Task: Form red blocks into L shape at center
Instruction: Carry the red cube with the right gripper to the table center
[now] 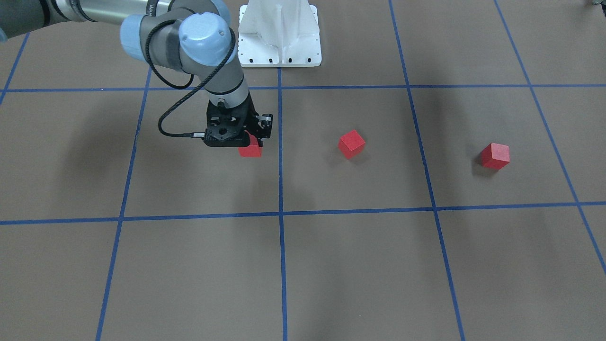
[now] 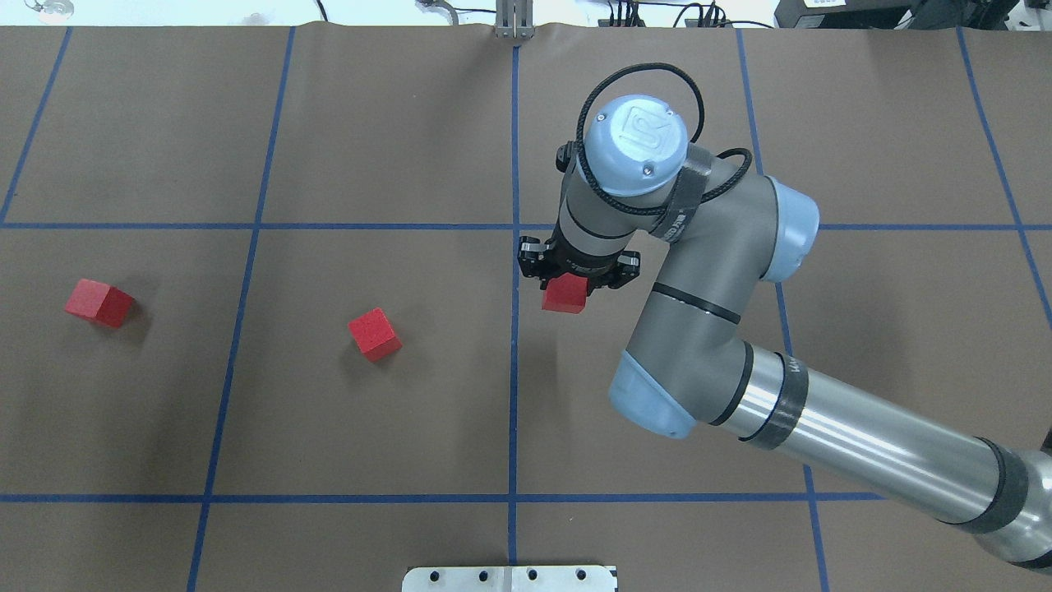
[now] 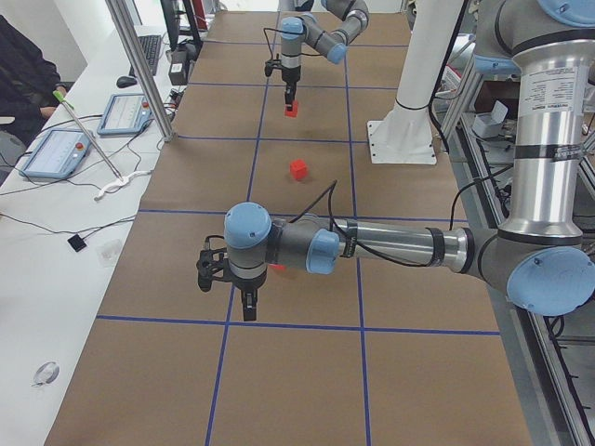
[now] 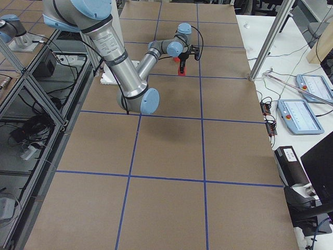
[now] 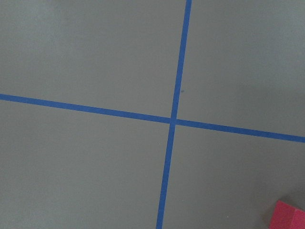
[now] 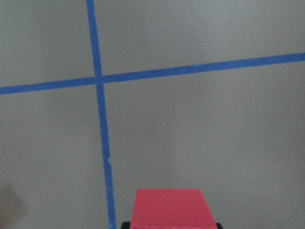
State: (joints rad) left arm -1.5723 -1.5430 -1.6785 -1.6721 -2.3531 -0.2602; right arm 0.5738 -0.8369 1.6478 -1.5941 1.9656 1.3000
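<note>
- Now my right claw (image 2: 577, 285) clamps a red block (image 2: 565, 296) just right of the center line (image 2: 514, 386).
- Second block (image 2: 375, 334) and third block (image 2: 99, 302) lie apart, leftward.
- Left claw (image 3: 248, 311): opening cannot be told.

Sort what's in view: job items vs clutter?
Job:
- held block, in right tool
- middle block
- far block
- centre line

Lying about:
- white base
- tablets
- left tool, holding nothing
</note>
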